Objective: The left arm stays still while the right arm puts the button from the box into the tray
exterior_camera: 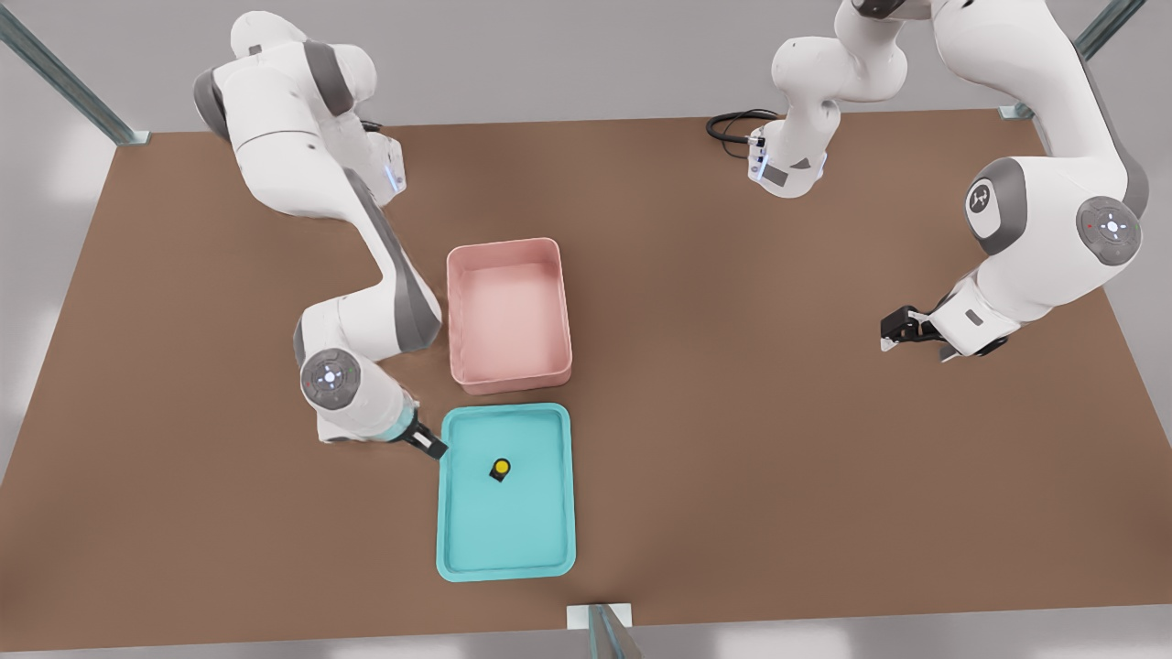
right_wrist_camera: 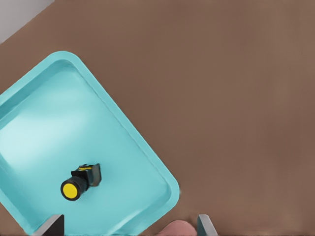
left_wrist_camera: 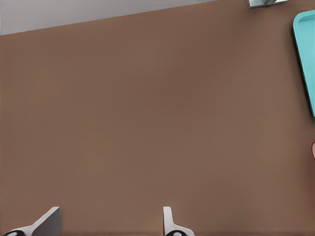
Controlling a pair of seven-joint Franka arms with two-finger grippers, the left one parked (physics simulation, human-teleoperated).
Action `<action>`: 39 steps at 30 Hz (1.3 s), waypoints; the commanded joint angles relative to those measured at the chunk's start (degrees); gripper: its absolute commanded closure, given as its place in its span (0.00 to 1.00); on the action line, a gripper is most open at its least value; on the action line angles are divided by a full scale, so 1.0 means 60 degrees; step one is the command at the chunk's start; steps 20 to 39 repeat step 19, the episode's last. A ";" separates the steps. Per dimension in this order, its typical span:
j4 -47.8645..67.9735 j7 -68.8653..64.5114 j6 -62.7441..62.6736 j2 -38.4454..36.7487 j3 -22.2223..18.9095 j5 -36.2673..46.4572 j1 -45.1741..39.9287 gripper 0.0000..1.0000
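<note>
A: How's the tool (exterior_camera: 430,444)?
B: Fingers spread wide, nothing between them. It hangs just off the tray's (exterior_camera: 458,558) corner on the front view's left, nearest the box (exterior_camera: 508,375).
A: And the button (exterior_camera: 499,469)?
B: Lying in the tray, well clear of the fingertips (right_wrist_camera: 205,225).
A: The surroundings?
B: Brown bench (exterior_camera: 778,412), pale grey wall, metal struts (exterior_camera: 64,78) at the corners.
A: Anything unclear?
B: The wrist view cuts off the fingers, and the box shows only as a pink sliver.
</note>
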 commanded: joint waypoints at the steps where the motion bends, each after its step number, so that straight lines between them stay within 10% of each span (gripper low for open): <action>1: -0.2141 -0.8090 -0.1110 -0.2196 -0.0019 0.0099 -0.1335 0.00; 3: -0.3550 -0.8665 -0.1010 -0.3737 -0.0063 0.0099 -0.2172 0.00; 39: -0.3257 -0.8445 -0.1039 -0.2902 0.0055 0.0025 -0.1733 0.00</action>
